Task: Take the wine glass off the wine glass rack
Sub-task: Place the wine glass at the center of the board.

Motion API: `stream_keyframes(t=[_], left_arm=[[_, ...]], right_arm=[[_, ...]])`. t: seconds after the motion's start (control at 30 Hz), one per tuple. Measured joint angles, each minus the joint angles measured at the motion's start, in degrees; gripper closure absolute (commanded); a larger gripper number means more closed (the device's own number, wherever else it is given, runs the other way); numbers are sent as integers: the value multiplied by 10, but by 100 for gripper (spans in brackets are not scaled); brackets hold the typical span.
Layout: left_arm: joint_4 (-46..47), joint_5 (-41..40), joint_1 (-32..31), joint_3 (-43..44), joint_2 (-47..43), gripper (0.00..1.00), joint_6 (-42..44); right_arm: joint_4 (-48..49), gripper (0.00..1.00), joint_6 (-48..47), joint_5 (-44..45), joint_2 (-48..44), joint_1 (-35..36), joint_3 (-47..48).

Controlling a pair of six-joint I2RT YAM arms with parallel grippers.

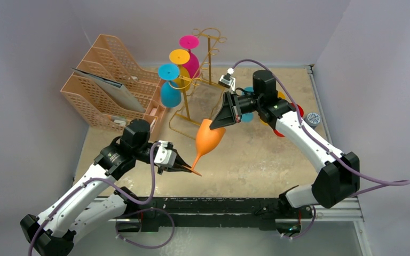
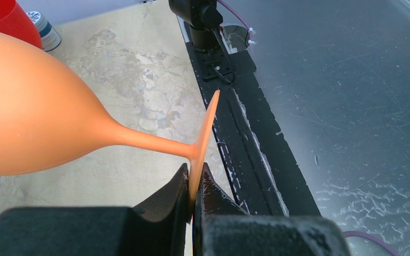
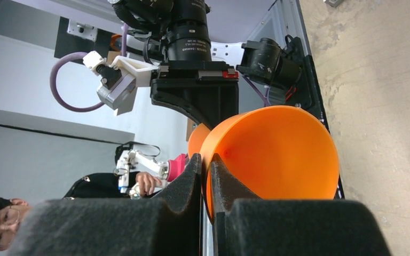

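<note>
Wine glass (image 1: 209, 140), orange, off rack, held tilted in air over table centre; bowl toward 1 o'clock, foot toward 7 o'clock. Left gripper (image 1: 188, 169) pinching foot disc. Right gripper (image 1: 220, 124) pinching bowl rim. Rack (image 1: 211, 50) at 12 o'clock of glass, carrying blue glass (image 1: 170, 93), yellow glass (image 1: 179, 56), pink glass (image 1: 189, 41).

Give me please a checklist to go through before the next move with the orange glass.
1. The glass is clear of the rack: ok.
2. The left jaws are shut on its foot: ok.
3. The right jaws are shut on its rim: ok.
4. The other glasses hang on the rack: ok.
5. The table below is bare: ok.
6. Both grips are firm: cannot tell.
</note>
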Motion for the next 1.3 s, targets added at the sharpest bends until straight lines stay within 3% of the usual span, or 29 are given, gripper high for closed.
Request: stream_keyframes(t=[0.1,0.4,0.57,0.7,0.77,1.0,1.3], left_arm=[[1,0,0,0,0,100,0],[5,-3,0,0,0,87,-5],[10,-19,0,0,-2,60,-13],[15,-34,0,0,-10,33,-17],[18,-42,0,0,-15,26,-19],[34,-87,0,0,-33,19,-26],[114,-233,0,-26,-98,15,-96]], right_arm=[[8,100,2,0,0,1,0],[22,100,7,1,-7,2,-2],[25,100,5,8,-12,3,-9],[25,100,2,19,-12,4,-13],[20,100,-5,26,-13,4,-14],[-113,100,-123,89,-37,4,-3],[-266,100,-262,317,-80,6,27]])
